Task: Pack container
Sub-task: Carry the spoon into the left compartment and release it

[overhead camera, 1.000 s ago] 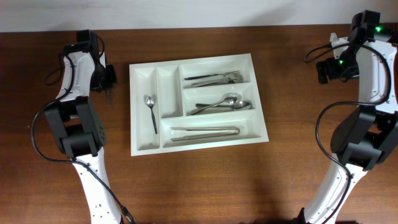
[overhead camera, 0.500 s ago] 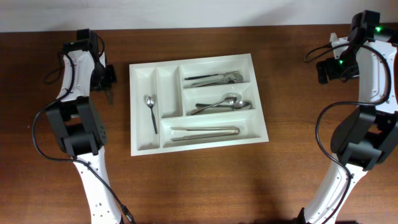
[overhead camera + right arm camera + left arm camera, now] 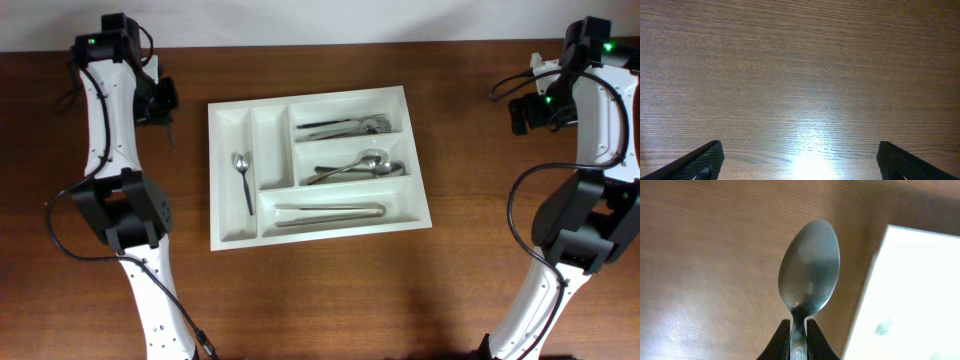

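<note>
- Gripping a spoon point(image 3: 809, 265) at the neck of its handle, the left tool point(image 3: 797, 339) has its jaws closed on it, and the bowl points ahead of the tool over the bench point(image 3: 705, 255).
- Container point(image 3: 910, 295) lies ahead-right of the left tool, near the spoon bowl.
- Right tool point(image 3: 800, 160) holds its jaws wide apart over the bench, well apart from the container.

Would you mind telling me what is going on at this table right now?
The left gripper is shut on a spoon, gripping its handle over the wooden table just beside the left edge of the white cutlery tray. The tray holds forks, spoons and long utensils in its long compartments, plus one small spoon in a narrow one. The right gripper hangs open over the table at the far right, holding nothing.
</note>
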